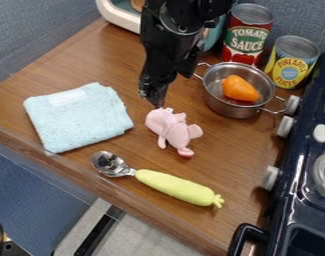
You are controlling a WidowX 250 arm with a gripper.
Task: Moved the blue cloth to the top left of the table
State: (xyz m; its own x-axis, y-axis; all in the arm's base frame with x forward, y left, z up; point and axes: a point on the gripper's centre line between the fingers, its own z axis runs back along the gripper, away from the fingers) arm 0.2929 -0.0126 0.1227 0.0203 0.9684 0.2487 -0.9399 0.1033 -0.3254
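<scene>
I have the tool (156,102) hanging tip down, just at the head of the pink plush elephant (171,130); from this angle I cannot tell whether it is open or closed, nor whether it touches the plush. The light blue cloth (78,120) lies folded toward the left of the desk (225,150), its lowest corner near the front edge. Folded into a thick pad, it should give me a raised edge to pinch, though a shallow bite might catch only 1 layer and pull it open. I judge the grasp as the step ahead: lift clear of the plush, swing left, then carry the cloth up toward the desk's top left corner.

A white tub (118,16) stands by that corner, so I'd set the cloth down short of it. The spoon (175,187) with the yellow-green handle slants along the front edge, its bowl near the cloth, and a low drag could nudge it. Toward the back right, a steel pot (235,109) keeps an orange vegetable (239,89) within its walls, with 2 cans behind it and the stove (285,210) along the right edge
</scene>
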